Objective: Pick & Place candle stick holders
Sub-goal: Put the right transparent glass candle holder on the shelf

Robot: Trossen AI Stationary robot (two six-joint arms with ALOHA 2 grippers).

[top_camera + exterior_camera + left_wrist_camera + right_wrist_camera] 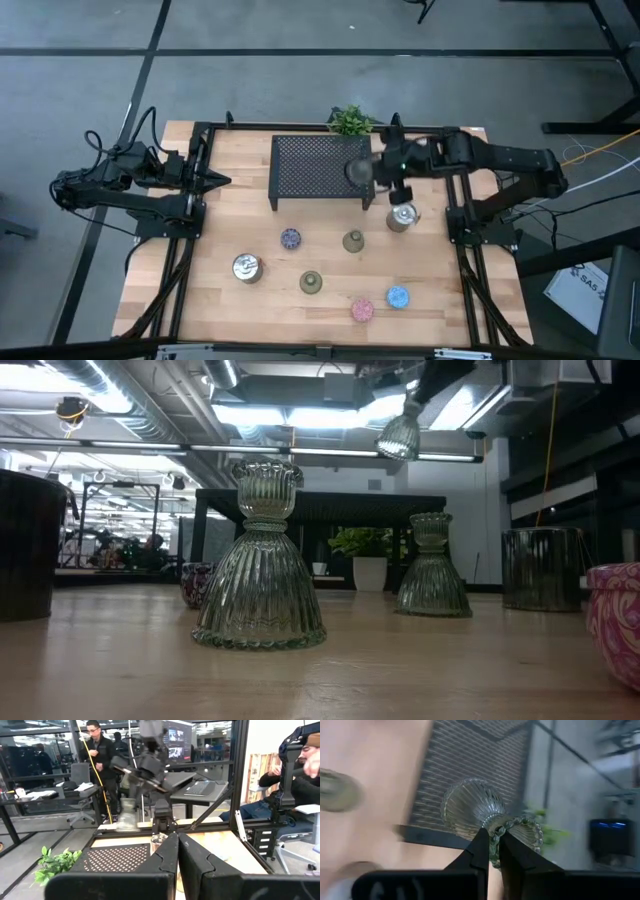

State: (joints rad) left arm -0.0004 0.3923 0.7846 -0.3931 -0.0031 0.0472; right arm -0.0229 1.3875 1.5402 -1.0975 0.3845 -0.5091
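Observation:
My right gripper (372,172) is shut on an olive-green glass candle stick holder (359,172), held in the air over the right end of the black mesh rack (310,170). On the table stand two more olive-green holders (353,241) (311,282), two silver ones (402,217) (247,267), and a purple (290,238), a pink (362,310) and a blue (397,297) one. My left gripper (215,181) waits shut at the table's left edge. My right gripper pinches the beaded rim of the holder's small cup end (496,836) between its two fingers. The fingers slant down from the table's right side. The holder hangs tilted below them, lifted clear, with its wide ribbed bell end (467,807) pointing away from the fingers toward the rack.
A small green plant (350,122) stands behind the rack's far right corner. The black frame's posts (455,200) run along both sides of the table. People show in the room beyond the table in the left wrist view.

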